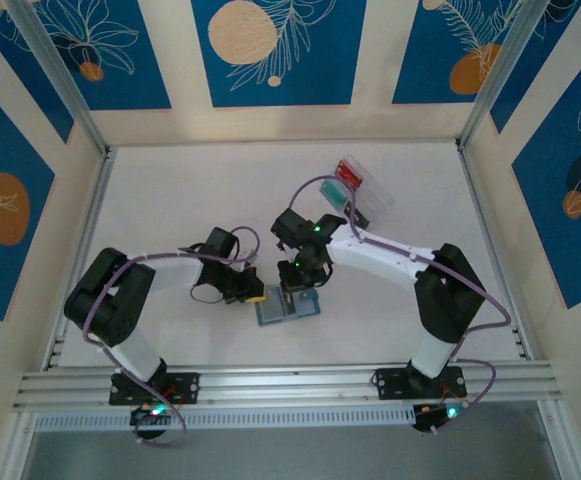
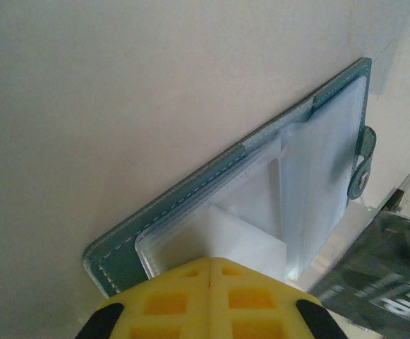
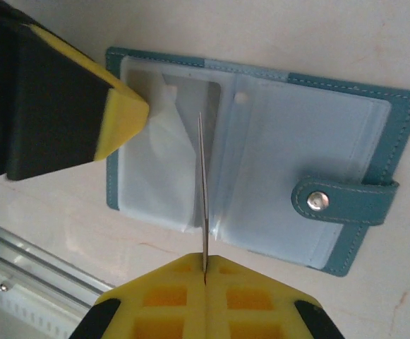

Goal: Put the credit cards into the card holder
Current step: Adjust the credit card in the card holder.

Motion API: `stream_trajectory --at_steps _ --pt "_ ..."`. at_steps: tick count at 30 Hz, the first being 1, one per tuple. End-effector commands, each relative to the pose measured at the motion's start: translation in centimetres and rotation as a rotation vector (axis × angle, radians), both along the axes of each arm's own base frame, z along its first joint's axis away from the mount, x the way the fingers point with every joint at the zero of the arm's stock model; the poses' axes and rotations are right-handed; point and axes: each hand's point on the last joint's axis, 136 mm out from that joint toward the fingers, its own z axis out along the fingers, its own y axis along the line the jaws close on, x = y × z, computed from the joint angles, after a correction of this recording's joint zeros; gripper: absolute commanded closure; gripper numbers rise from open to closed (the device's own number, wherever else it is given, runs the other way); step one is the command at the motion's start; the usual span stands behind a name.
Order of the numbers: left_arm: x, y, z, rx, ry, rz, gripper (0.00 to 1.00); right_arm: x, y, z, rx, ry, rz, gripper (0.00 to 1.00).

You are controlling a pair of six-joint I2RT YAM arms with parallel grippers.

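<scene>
Pale tabletop between blue-panelled walls. The card holder, soft stitched teal with clear sleeves, lies open at the table's near middle. Your left gripper, fingers together, pins its left page, presumably so your right gripper, clamped on a thin rigid credit card, can aim it edgewise at a sleeve.

Legible text, labels, brands, numbers: none. Dark card, lower right corner of the left wrist view: pale printed lettering on its face, too blurred to read.
</scene>
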Motion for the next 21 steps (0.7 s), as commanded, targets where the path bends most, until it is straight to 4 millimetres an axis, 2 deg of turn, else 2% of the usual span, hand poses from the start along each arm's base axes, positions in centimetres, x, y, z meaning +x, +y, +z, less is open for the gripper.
stream_trajectory --at_steps 1,9,13,21 --pt "-2.6 2.5 -2.8 0.136 0.077 -0.004 1.0 -0.2 0.5 -0.6 0.012 0.039 -0.014 1.0" --pt "-2.5 2.4 -2.8 0.133 0.076 -0.005 1.0 0.4 0.1 -2.0 -0.052 0.04 -0.009 1.0" --pt "-2.5 2.5 -2.8 0.133 0.077 -0.002 1.0 0.3 0.6 -2.3 -0.042 0.055 -0.01 1.0" --pt "-2.5 2.5 -2.8 0.131 0.077 -0.002 1.0 -0.2 1.4 -2.4 0.019 0.104 -0.024 0.82"
